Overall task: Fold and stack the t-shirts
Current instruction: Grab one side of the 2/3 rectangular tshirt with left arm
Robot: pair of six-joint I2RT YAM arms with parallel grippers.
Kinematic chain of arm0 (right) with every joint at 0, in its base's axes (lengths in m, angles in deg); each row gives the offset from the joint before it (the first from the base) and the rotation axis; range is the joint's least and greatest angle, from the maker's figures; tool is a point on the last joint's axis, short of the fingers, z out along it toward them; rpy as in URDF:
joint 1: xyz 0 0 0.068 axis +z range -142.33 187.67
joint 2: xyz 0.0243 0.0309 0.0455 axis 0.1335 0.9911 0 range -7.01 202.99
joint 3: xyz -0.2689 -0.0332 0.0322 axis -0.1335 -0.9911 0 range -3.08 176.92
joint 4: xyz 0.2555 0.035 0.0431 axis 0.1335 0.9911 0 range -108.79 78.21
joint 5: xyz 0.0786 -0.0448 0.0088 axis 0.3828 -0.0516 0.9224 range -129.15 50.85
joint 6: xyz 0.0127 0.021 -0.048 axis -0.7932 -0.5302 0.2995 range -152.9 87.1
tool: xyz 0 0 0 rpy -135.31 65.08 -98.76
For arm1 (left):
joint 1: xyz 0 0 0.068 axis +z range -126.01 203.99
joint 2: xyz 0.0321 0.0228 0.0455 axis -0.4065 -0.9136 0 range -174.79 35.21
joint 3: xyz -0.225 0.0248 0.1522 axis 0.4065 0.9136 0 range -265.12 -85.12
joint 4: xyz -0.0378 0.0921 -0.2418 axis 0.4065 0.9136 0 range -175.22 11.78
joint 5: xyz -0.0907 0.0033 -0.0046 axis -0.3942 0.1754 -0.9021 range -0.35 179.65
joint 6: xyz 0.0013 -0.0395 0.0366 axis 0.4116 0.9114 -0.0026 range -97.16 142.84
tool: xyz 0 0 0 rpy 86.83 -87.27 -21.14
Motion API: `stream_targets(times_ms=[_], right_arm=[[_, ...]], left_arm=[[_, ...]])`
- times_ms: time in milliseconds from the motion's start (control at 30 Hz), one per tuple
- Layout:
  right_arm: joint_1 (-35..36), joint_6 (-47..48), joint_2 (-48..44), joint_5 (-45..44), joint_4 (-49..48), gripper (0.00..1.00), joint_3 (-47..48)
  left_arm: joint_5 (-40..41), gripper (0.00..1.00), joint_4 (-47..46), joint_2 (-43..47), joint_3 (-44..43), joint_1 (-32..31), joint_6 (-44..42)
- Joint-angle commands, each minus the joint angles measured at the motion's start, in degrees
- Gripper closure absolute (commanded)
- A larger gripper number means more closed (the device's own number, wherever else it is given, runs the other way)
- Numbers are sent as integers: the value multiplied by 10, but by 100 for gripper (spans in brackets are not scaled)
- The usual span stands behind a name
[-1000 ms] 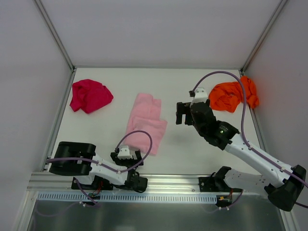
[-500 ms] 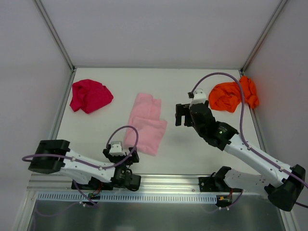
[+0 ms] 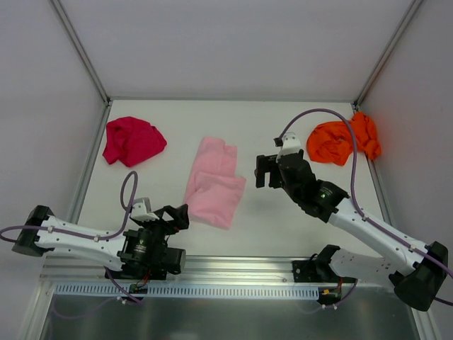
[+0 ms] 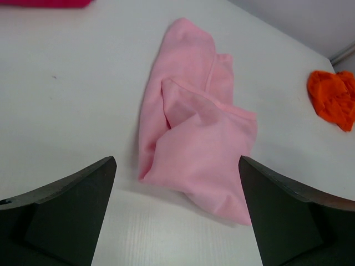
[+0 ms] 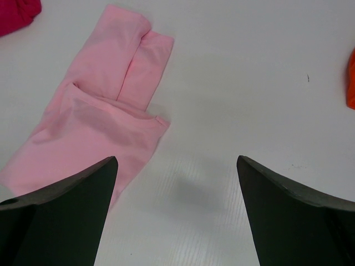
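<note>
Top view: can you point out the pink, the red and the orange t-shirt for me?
pink t-shirt (image 3: 212, 190): top external view, middle of the cloth.
magenta-red t-shirt (image 3: 132, 140): top external view, centre of the crumpled heap.
orange t-shirt (image 3: 329, 146): top external view, left part of the bunch, clear of the cable.

The white left arm (image 3: 78, 235) now reaches far out to the left, and its black two-finger left gripper (image 3: 177, 212) has drawn back off the near edge of the light pink cloth t-shirt (image 3: 214, 185) to sit just beside its near-left corner. The black right gripper (image 3: 263, 171) has edged slightly leftward.
</note>
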Motion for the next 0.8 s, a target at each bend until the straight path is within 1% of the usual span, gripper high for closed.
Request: stream_targets(times_ms=[0, 33, 67, 133, 167, 233, 267, 300, 333, 367, 400, 433, 567, 600, 667, 700, 767], right_arm=[[4, -8, -10, 13, -22, 5, -1], [5, -8, -11, 15, -21, 5, -1], [7, -8, -14, 12, -21, 5, -3], [8, -6, -15, 10, -18, 5, -4], [8, -6, -15, 8, -16, 5, -3], [9, -6, -14, 10, -17, 5, -3], [10, -6, -12, 10, -17, 5, -3], [11, -5, -10, 9, -16, 5, -3], [12, -4, -9, 4, -14, 5, -2], [13, -3, -6, 0, -14, 5, -3], [13, -2, -6, 0, -14, 5, -4], [13, -3, -6, 0, -16, 5, -5], [13, 2, -4, 1, -20, 5, -8], [12, 3, -5, 1, -19, 5, -9], [12, 5, -7, 1, -20, 5, -11], [12, 6, -9, 1, -25, 5, -13], [13, 7, -8, 10, -31, 5, -16]], left_arm=[[54, 5, 133, -7, -62, 43, 248], [52, 5, 190, -10, -69, 53, 281], [42, 5, 204, -14, -74, 73, 291], [26, 5, 195, -21, -87, 99, 246], [7, 4, 182, -31, -91, 142, 230], [-7, 2, 175, -47, -122, 182, 180], [-15, 1, 209, -62, -130, 209, 193], [-18, 1, 228, -69, -150, 217, 202], [-23, 1, 230, -75, -161, 234, 168], [-30, 1, 206, -85, -184, 277, 132], [-41, 1, 183, -92, -196, 300, 40], [-47, 1, 167, -101, -208, 318, 15], [-63, 1, 135, -159, -256, 354, -66], [-67, 1, 164, -169, -264, 373, -43], [-78, 1, 199, -177, -284, 387, -22], [-81, 1, 174, -172, -286, 389, -63], [-101, 1, 90, -134, -273, 400, -162]])
